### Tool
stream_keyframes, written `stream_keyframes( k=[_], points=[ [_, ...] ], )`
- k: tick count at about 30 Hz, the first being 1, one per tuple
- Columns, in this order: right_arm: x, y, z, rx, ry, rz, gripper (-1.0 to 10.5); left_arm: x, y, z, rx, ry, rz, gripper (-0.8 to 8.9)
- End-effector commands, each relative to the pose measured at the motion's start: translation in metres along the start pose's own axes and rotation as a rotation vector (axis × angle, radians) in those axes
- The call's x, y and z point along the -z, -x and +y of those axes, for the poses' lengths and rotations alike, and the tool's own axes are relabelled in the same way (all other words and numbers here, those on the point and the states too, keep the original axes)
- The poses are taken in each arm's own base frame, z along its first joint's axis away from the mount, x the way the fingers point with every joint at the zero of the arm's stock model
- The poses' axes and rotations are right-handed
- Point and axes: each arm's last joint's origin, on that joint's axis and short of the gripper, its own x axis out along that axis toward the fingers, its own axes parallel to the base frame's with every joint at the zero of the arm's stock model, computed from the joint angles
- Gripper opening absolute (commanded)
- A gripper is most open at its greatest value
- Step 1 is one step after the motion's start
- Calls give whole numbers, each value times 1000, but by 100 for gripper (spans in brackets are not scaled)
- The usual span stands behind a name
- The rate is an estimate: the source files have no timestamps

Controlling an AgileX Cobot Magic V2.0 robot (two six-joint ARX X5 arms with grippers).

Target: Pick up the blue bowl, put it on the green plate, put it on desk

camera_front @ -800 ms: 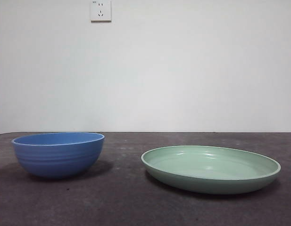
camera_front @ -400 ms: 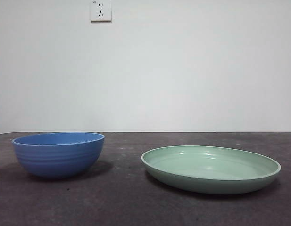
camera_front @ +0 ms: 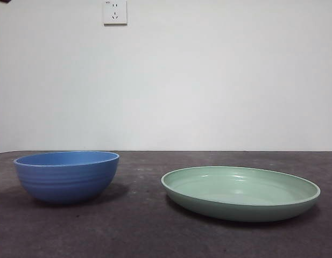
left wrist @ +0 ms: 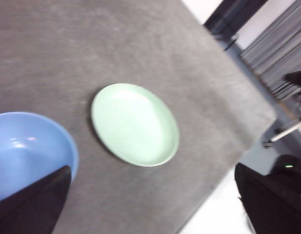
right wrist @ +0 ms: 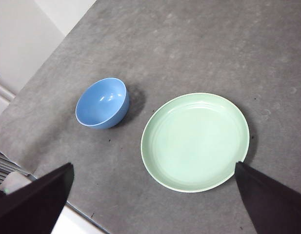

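Blue bowl (camera_front: pixel 66 176): stands upright on the surface (camera_front: pixel 144 231), mouth facing straight up, at the left of the front view, well apart from the plate. Round, so no long axis. Judged rigid, light and smooth-walled, possibly breakable if dropped; faint ridges outside may help grip. Best hold is likely the rim, one jaw inside and one outside, as the body looks too wide to span.

Green plate (camera_front: pixel 241 193): lies flat to the right of the bowl, hollow side up, nothing in it. Wider and shallower than the bowl; also round, no long axis. Its raised rim should keep the bowl from sliding off.

Left pincer (left wrist: pixel 150 204): released, jaws wide apart, holding nothing, high above the bowl's edge in its wrist view.

Right pincer (right wrist: pixel 155 204): released likewise, jaws spread, high over the surface with both dishes below it.

Neither dish is touched.
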Motion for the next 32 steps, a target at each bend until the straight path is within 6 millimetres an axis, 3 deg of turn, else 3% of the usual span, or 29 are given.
stream_keyframes(
  k=[1,9,17,21,27,32],
  points=[
    [-4,3,2,-2,23,-15,562,-6,-1,2,-61,-73,1,626],
    [-4,3,2,-4,22,-16,560,-9,-27,27,-161,18,119,625],
    [-4,3,2,-3,22,-15,560,-8,-73,74,-382,123,304,625],
    [-4,3,2,-3,22,-15,560,-4,-99,98,-409,172,386,624],
    [-4,3,2,-3,22,-15,560,4,-131,128,-432,252,440,554],
    [-4,3,2,-3,20,-15,560,11,-146,144,-491,270,469,516]
  ],
)
